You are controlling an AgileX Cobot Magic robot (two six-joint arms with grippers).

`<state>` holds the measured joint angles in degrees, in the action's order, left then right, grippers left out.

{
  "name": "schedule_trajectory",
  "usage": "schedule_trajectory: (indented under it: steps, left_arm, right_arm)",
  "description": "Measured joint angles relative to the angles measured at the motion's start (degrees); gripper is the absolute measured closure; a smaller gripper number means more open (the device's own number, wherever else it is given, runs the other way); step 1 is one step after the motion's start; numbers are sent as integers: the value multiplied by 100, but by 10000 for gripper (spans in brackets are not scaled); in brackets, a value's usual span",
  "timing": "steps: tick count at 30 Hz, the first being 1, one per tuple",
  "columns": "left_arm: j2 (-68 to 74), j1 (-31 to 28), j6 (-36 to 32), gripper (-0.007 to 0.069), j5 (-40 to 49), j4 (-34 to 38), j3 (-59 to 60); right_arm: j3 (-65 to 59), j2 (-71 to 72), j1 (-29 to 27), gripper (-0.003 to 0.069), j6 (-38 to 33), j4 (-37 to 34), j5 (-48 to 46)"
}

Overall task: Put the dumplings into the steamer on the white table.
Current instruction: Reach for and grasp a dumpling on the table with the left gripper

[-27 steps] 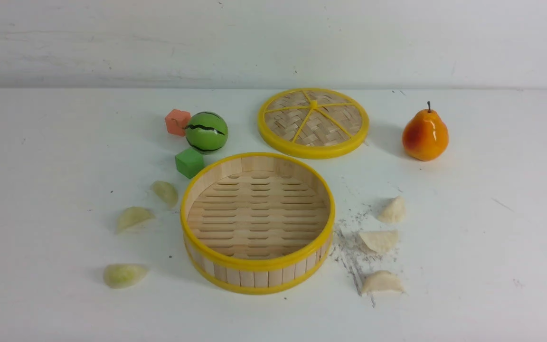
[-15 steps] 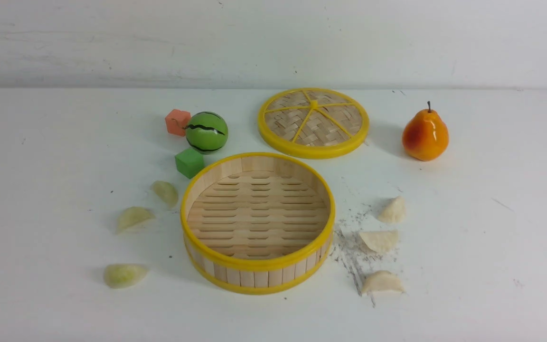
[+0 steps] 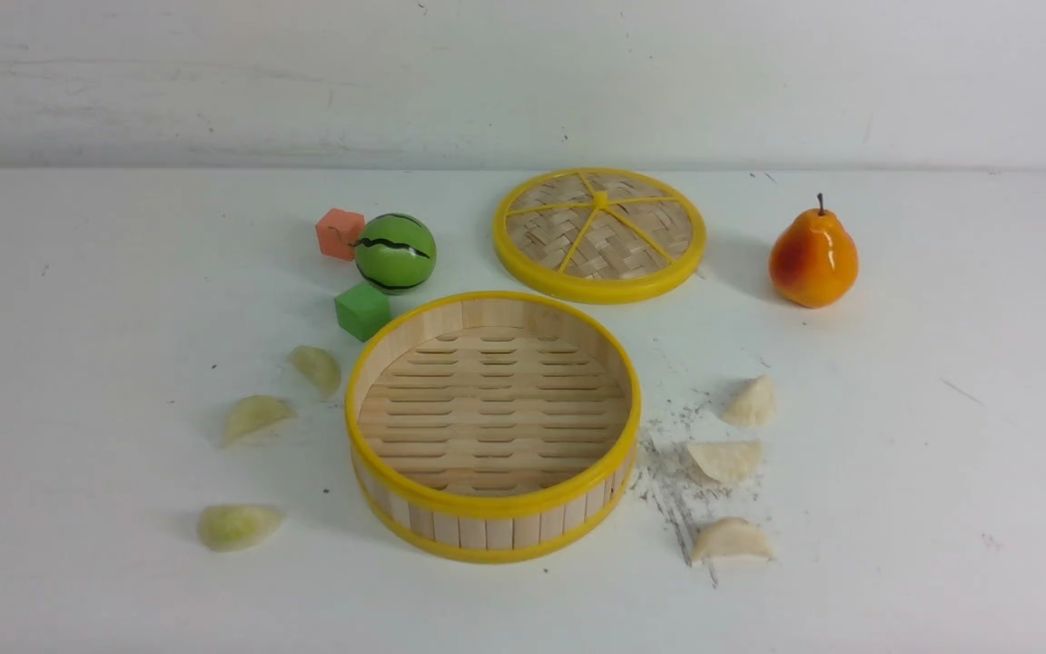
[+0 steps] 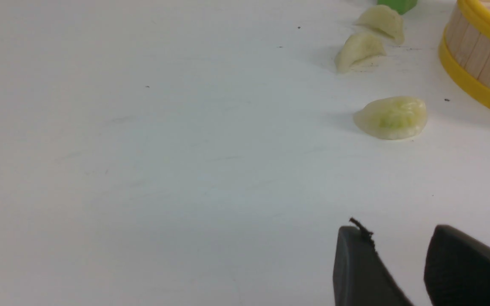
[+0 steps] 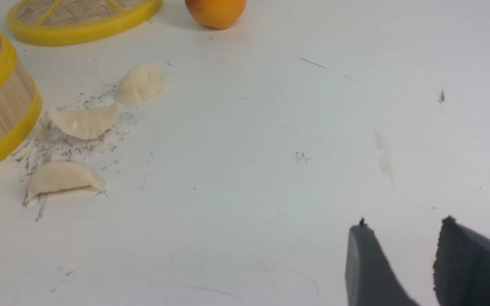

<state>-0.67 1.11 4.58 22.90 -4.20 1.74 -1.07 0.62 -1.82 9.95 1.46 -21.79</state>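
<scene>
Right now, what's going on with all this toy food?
Nothing is being handled yet. The steamer sits empty on the white table, with three green dumplings on its left and three white dumplings on its right. The left tool and right tool are open and hold nothing.

Wrist cams: steamer [image 4: 479, 63], pear [image 5: 215, 10], green cube [image 4: 397, 3] cut off at edges.

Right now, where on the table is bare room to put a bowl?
Bare: the near strip before the steamer; the left side beyond the green dumplings; the right side past the white dumplings, nearer than the pear. Crowded: behind the steamer, around the cubes, ball and lid.
</scene>
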Motion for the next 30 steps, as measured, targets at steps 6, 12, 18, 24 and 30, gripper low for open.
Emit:
schedule_trajectory:
  steps: [6,12,18,24,30]
  left_arm:
    - [0,0,0,386,0,-162,0]
    - [0,0,0,386,0,-276,0]
    - [0,0,-2,386,-134,-366,0]
    - [0,0,-13,386,-957,-410,3]
    - [0,0,-20,386,-2794,-434,3]
  right_arm:
    - [0,0,0,419,0,92,6]
    - [0,0,0,419,0,1080,0]
    - [-14,0,0,419,0,2410,-71]
    - [-50,0,0,419,0,3341,367]
    - [-50,0,0,419,0,4734,2014]
